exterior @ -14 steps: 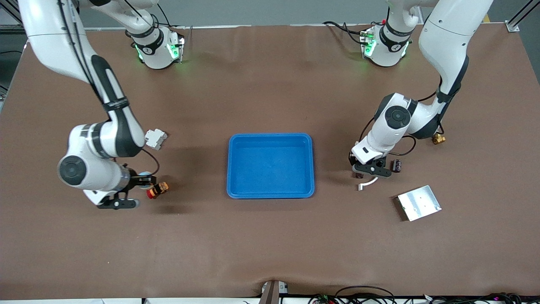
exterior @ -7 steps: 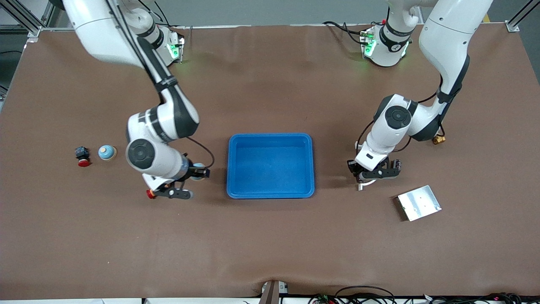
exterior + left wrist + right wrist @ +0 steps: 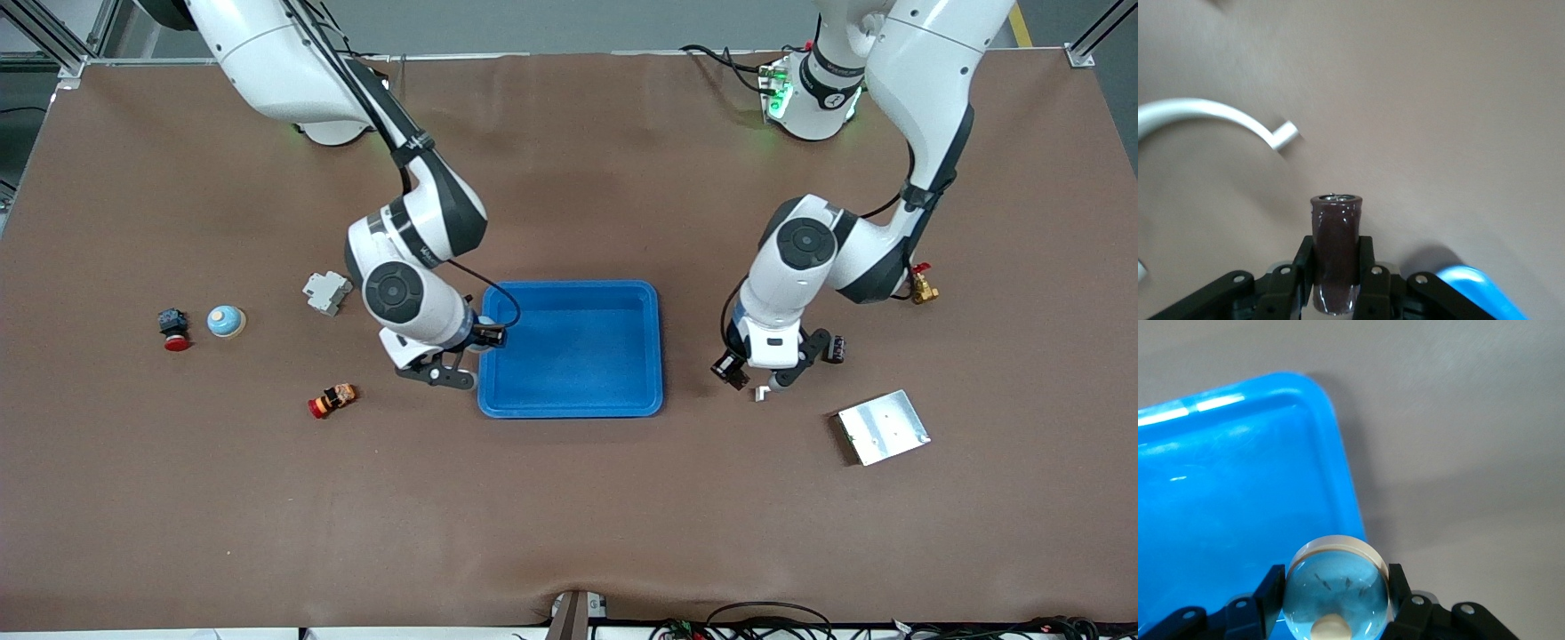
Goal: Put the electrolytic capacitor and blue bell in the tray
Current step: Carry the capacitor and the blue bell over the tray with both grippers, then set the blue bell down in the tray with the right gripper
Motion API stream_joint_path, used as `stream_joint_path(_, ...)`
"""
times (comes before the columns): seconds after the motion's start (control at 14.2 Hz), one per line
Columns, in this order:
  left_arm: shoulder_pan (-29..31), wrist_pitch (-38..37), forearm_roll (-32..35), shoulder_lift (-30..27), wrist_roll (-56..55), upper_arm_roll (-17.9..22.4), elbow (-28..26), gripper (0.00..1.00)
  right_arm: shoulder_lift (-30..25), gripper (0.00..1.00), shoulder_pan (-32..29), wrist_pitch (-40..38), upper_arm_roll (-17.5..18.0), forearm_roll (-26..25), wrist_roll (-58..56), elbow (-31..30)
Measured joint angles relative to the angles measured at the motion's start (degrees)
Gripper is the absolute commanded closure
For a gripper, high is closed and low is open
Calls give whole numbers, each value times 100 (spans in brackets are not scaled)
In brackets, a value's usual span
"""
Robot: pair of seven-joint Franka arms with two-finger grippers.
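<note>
Toward the right arm's end: red button (image 3: pixel 174 330) beside a blue-and-cream dome (image 3: pixel 226 321), grey block (image 3: pixel 326 292), orange-and-red part (image 3: pixel 332 400). Toward the left arm's end: silver plate (image 3: pixel 884 427), brass fitting (image 3: pixel 923 287), white curved piece (image 3: pixel 1211 113).

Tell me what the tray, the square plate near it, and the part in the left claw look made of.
Tray: likely plastic, glossy bright blue, with soft highlights and rounded moulded corners.
Plate: apparently bare metal, a flat silver sheet with a dull shine.
Capacitor in the left claw: dark brown glossy sleeve, probably plastic film, over a silvery metal-looking top.
</note>
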Motion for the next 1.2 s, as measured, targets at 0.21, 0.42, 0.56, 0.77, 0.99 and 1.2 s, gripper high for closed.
stream_joint_path(0.21, -256, -150, -79, 58, -1024, -3, 162, 100, 210, 72, 240, 375, 6, -34, 373, 13)
stream_joint_path(0.42, -400, -267, -108, 184, -2245, -6, 357, 100, 438, 72, 392, 515, 7, -204, 555, 14)
stream_joint_path(0.56, -571, -330, -111, 315, -3014, -7, 501, 100, 475, 66, 406, 515, 7, -233, 606, 15)
stream_joint_path(0.77, -887, -725, -111, 632, -3927, -2, 970, 100, 480, 24, 424, 514, 9, -235, 718, 13)
stream_joint_path(0.99, -1210, -1213, -111, 1036, -4557, 40, 1598, 100, 498, 0, 454, 513, 10, -236, 766, -19)
stream_joint_path(1.2, -1515, -1371, -111, 1285, -4915, 145, 1921, 100, 504, 0, 456, 501, 8, -237, 776, -20)
